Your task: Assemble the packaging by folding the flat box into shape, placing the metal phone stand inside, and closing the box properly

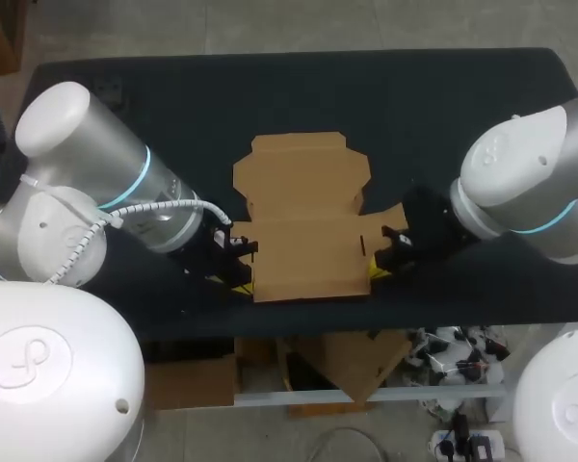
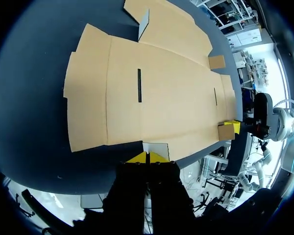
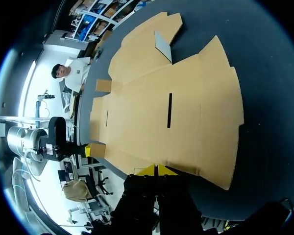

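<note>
The flat box [image 1: 303,226] lies unfolded on the table [image 1: 443,106]. The left gripper [image 2: 147,157] and right gripper [image 3: 157,170] appear pinched tight on its opposite side tabs. The tabs should be raised evenly together, so the sheet is not skewed.

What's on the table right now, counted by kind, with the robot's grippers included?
Flat cardboard box: 1
Grippers: 2 (left gripper, right gripper), one at each side edge of the box
Total: 3
</note>
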Controlling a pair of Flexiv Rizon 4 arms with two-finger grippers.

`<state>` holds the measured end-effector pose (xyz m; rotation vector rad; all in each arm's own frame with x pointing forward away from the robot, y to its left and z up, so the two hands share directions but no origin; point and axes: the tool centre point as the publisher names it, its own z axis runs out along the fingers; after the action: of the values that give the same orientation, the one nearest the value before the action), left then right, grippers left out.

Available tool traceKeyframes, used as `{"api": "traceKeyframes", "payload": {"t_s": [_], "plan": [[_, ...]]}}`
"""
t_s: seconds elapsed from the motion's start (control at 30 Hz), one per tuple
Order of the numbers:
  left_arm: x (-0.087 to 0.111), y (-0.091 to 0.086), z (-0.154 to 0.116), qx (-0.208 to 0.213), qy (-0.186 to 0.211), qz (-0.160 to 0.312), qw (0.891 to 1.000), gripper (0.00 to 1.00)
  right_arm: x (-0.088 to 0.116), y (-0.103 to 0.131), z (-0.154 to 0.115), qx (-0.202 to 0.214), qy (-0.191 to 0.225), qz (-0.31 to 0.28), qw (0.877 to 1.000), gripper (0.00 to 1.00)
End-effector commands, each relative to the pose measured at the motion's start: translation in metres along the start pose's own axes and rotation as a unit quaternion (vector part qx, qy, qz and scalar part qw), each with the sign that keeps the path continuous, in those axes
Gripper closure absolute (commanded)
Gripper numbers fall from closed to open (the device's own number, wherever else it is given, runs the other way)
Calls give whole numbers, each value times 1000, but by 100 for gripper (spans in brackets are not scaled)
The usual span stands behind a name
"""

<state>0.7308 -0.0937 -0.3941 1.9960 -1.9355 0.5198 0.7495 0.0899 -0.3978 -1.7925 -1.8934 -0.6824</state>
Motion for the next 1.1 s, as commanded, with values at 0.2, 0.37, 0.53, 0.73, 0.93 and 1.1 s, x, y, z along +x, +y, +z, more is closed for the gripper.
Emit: {"api": "traceKeyframes", "payload": {"t_s": [0.2, 0.37, 0.53, 0.73, 0.93, 1.1], "plan": [[5, 2, 3, 2, -4, 1, 1000, 100, 1, -1, 2, -1, -11, 6, 1000, 100], [6, 1, 5, 2, -6, 1, 1000, 100, -3, 1, 6, 7, -13, 11, 1000, 100], [5, -1, 5, 3, -8, -2, 1000, 100, -4, 1, 6, 6, -23, 20, 1000, 100], [6, -1, 6, 6, -11, -4, 1000, 100, -3, -1, 4, 2, -44, 33, 999, 100], [8, 1, 8, 7, -13, -4, 1000, 100, -2, -2, 4, -4, -63, 41, 997, 100], [11, 2, 10, 6, -13, -2, 1000, 100, -2, -3, 5, -3, -64, 39, 997, 100]]}}
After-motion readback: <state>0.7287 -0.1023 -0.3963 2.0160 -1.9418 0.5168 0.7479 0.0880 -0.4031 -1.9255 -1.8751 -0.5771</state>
